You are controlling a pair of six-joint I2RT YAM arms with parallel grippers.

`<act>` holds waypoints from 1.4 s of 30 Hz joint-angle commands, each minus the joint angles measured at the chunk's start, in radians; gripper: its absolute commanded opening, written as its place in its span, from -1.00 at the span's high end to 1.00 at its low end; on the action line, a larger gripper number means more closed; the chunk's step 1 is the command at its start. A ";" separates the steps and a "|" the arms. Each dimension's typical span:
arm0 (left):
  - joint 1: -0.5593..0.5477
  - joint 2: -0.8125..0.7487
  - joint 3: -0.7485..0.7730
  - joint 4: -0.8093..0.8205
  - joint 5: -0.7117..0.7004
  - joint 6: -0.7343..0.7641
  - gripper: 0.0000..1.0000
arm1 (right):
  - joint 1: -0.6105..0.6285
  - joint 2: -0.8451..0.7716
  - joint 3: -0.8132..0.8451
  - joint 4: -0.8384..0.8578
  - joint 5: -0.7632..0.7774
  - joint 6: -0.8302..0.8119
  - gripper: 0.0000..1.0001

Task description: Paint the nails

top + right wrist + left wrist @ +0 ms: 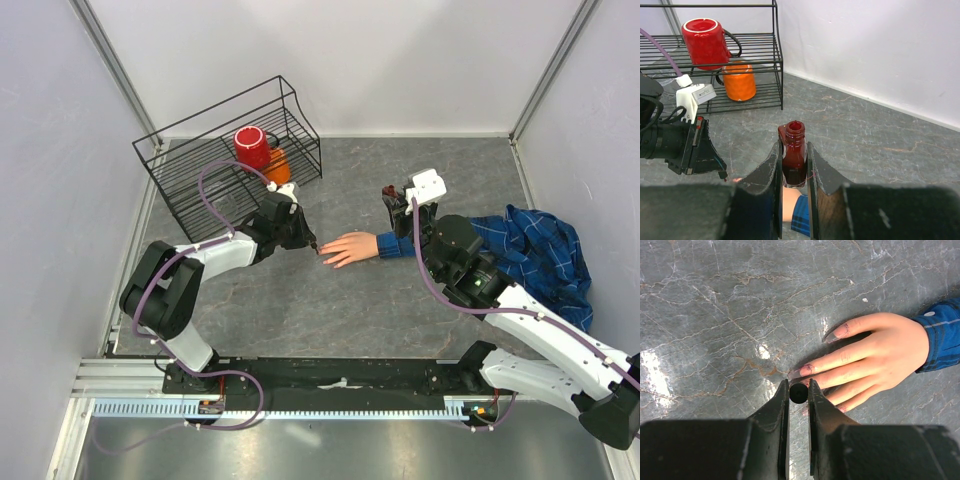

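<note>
A peach fake hand with a blue plaid cuff lies flat on the grey table, fingers toward the left arm. Its nails look pinkish red at the fingertips. My left gripper is shut on a round black brush cap, right over those fingertips. From above, that left gripper is level with the hand. My right gripper is shut on an open bottle of dark red polish, held upright just behind the cuff.
A black wire rack at the back left holds a red mug and an orange cup. The blue plaid sleeve is bunched up at the right. White walls close in the table on three sides.
</note>
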 commanded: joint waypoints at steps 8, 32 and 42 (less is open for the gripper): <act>0.002 0.001 0.030 0.035 -0.026 -0.025 0.96 | -0.005 0.002 0.024 0.035 -0.015 0.001 1.00; 0.009 0.009 0.024 0.028 -0.035 -0.028 0.96 | -0.005 0.010 0.025 0.034 -0.023 0.004 1.00; 0.013 0.007 0.021 0.028 -0.046 -0.025 0.96 | -0.005 0.010 0.025 0.032 -0.026 0.004 1.00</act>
